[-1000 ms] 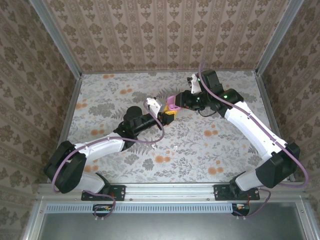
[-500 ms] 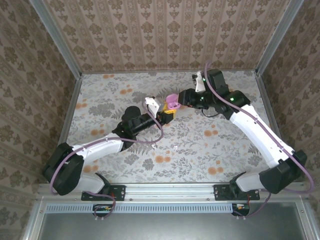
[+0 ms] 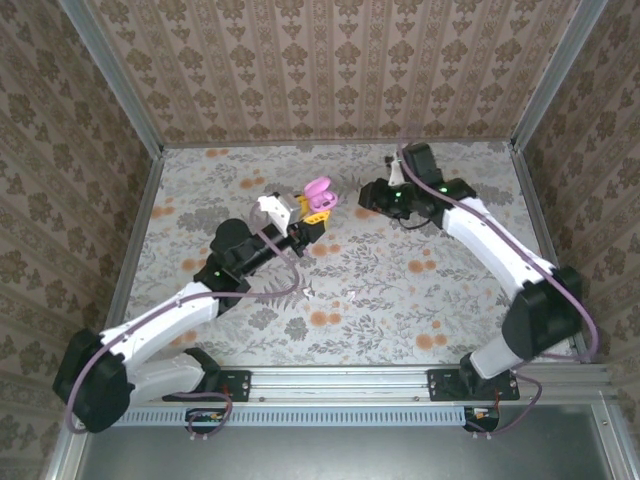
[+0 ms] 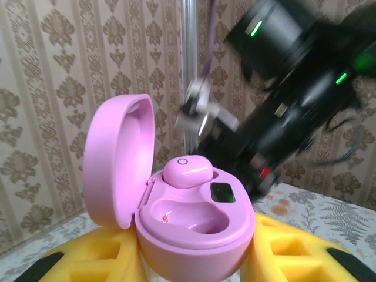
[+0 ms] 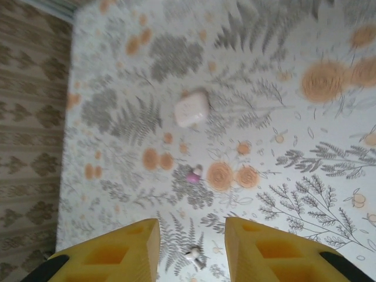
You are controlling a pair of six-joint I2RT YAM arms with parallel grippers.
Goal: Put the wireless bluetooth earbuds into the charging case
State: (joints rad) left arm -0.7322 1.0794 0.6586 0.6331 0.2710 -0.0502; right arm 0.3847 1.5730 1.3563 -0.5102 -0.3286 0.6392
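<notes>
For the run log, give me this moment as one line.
left gripper: holds open pink case | one pink earbud seated | right gripper: open, empty

**Setting:** robot test cell of laboratory type, dressed to look like a domestic room.

**Evidence:**
- Bare aluminium frame posts (image 3: 110, 75) rise at the far left and far right corners.
- Wall panels (image 3: 330, 70) papered in brown damask close the left, right and far sides.
- The table (image 3: 400, 300) is covered in a print of grey ferns and orange blooms.
- A slotted aluminium rail (image 3: 340, 378) runs along the near edge.
- The left arm (image 3: 170, 315) and right arm (image 3: 500, 250), both white and black, are bolted at that rail.
- Purple cables (image 3: 268, 292) loop along the arms.
- A grey panel (image 3: 340, 450) lies nearer than the rail.
</notes>
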